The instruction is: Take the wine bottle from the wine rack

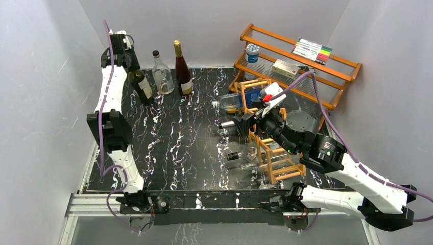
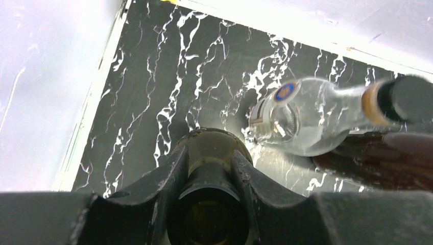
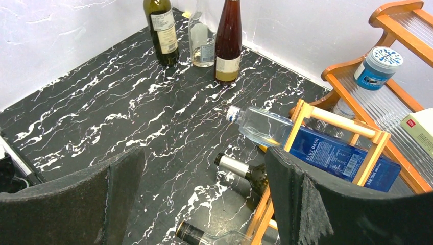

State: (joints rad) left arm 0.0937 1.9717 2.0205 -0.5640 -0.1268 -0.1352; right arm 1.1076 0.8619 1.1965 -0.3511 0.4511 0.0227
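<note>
Wine bottle (image 1: 143, 87) standing at the surface's (image 1: 168, 148) far-left corner, well apart from the rack (image 3: 339, 121).
The rack is holding a blue-labelled bottle (image 3: 327, 153). The left hand (image 2: 209, 173) is gripping the wine bottle's neck just beside a clear bottle (image 2: 301, 127), and the right hand (image 3: 204, 178) is hovering open over the rack. The placing step seems nearly done; next probably comes letting go without tipping it.

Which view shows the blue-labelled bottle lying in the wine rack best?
Right wrist view: the blue-labelled bottle lies close, label readable, passing through the wine rack's top cell. Top external shows it small, partly behind the bars. Left wrist does not show it.
</note>
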